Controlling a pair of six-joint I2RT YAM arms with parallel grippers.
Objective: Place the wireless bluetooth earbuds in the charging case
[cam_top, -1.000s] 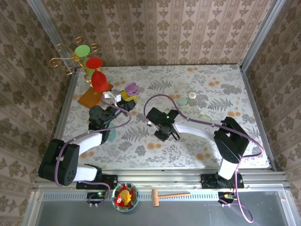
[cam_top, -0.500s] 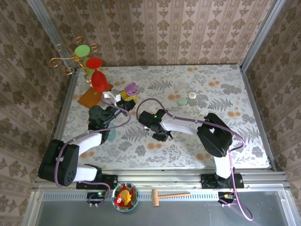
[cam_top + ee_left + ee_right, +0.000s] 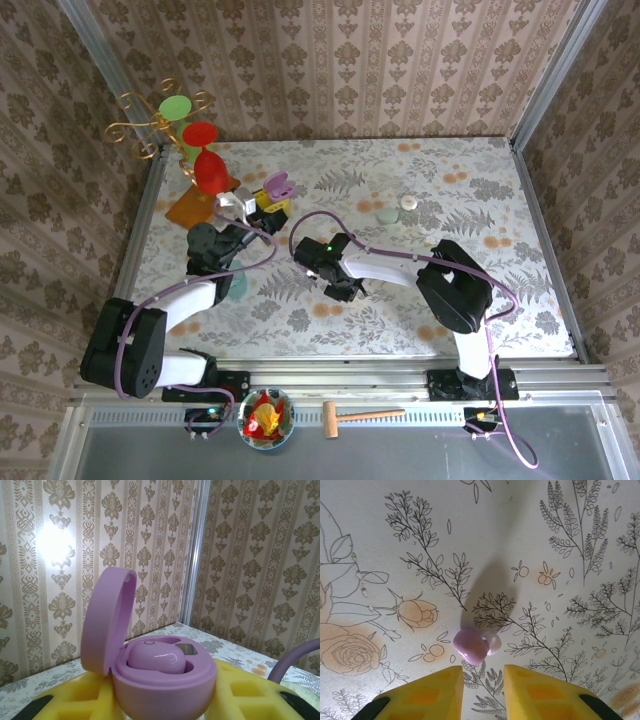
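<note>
Lilac earbud point(image 3: 471, 646) just beyond right end effector point(image 3: 482, 672), open tabletop point(image 3: 560, 555) around

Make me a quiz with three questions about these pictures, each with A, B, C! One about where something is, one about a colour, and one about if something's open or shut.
1. Where is the charging case?
A. Between the left gripper's yellow fingers
B. Beside the wooden hammer
C. Inside the glass bowl

2. What colour is the loose earbud just ahead of the right gripper?
A. Green
B. Lilac
C. Black

3. How is the case's lid?
A. Shut
B. Taken right off
C. Open, standing up

Answers:
1 A: the left wrist view shows yellow fingers on both sides of it.
2 B: it shows pale purple against the flowery tabletop.
3 C: the lid is hinged back and a second bud sits inside.
</note>
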